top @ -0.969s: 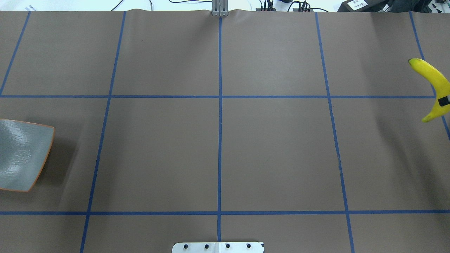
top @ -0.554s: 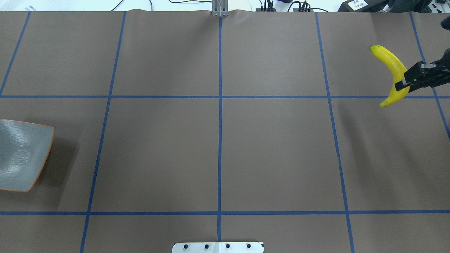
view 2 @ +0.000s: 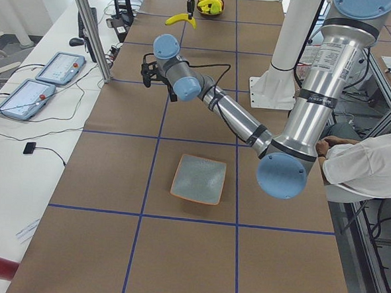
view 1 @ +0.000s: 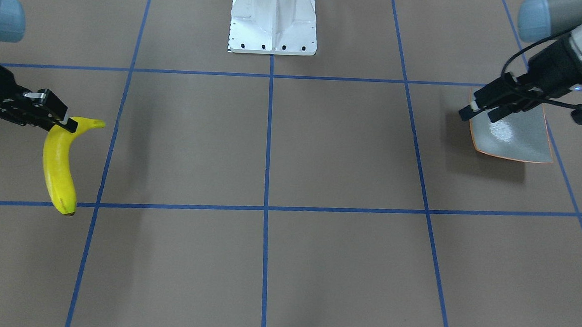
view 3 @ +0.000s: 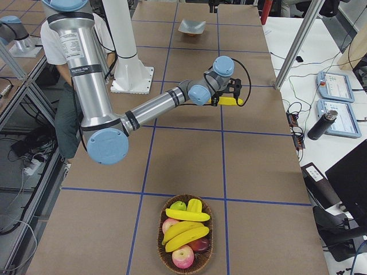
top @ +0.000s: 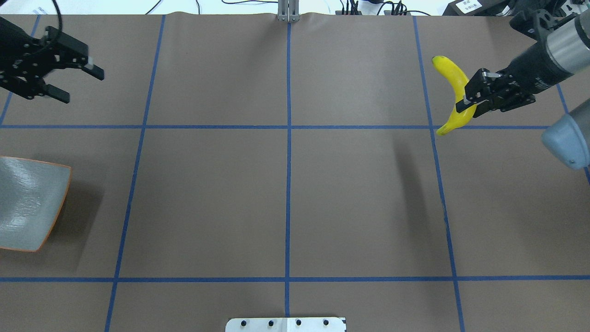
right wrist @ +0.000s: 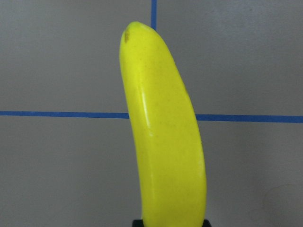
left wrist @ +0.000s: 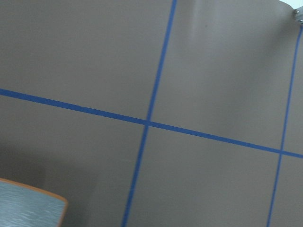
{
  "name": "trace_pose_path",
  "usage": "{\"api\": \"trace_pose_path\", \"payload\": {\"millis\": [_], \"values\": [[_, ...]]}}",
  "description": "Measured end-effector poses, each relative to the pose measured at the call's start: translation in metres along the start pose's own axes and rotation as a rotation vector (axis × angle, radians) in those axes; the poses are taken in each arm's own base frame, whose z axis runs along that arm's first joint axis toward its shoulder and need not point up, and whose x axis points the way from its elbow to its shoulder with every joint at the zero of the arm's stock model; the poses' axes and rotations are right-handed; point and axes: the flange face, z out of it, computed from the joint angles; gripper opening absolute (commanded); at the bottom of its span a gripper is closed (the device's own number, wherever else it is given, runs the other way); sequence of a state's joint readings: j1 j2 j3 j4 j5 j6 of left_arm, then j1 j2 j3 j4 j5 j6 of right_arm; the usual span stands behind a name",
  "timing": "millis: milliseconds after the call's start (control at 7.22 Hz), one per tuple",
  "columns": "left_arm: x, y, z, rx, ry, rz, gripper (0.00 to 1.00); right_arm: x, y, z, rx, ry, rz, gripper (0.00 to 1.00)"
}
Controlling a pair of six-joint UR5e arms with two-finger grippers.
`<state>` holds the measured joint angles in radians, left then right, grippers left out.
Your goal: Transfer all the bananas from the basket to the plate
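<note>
My right gripper (top: 466, 105) is shut on a yellow banana (top: 451, 83) and holds it above the table's far right part; the banana also shows in the front view (view 1: 57, 166) and fills the right wrist view (right wrist: 165, 142). The square grey-green plate (top: 27, 203) with an orange rim lies empty at the left edge. My left gripper (top: 78, 84) is open and empty, in the air beyond the plate; in the front view it (view 1: 473, 112) hangs by the plate's (view 1: 514, 140) edge. More bananas (view 3: 186, 216) lie in the wicker basket (view 3: 162, 252).
The basket also holds apples (view 3: 183, 256) and sits at the table's right end, outside the overhead view. The robot's white base (view 1: 273, 20) stands at the table's near middle. Blue tape lines cross the brown table cover (top: 286, 184).
My right gripper has carried the banana leftward, further into the overhead view. My left gripper has come into view at the far left.
</note>
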<state>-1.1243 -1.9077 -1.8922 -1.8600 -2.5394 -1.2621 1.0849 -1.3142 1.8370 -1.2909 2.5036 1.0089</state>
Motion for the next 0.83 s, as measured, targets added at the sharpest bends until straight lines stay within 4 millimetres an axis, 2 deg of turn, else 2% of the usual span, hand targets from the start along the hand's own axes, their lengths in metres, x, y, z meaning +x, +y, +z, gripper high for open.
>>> {"api": "trace_pose_path", "payload": {"millis": [138,277,415,554,831], "values": [[0.044,0.009,0.030,-0.009,0.002,-0.026,1.00,-0.025,0.011,0.013,0.002,0.002,0.011,0.00],[0.091,0.025,0.068,-0.016,0.002,-0.050,1.00,-0.053,0.021,0.024,0.002,-0.005,0.025,0.00],[0.129,0.047,0.102,-0.018,0.003,-0.064,1.00,-0.082,0.035,0.037,0.001,-0.013,0.036,0.00],[0.156,0.064,0.128,-0.023,0.006,-0.070,1.00,-0.110,0.053,0.052,0.003,-0.021,0.043,0.00],[0.202,0.079,0.166,-0.051,0.022,-0.074,1.00,-0.159,0.083,0.071,-0.005,-0.050,0.061,0.00]]}}
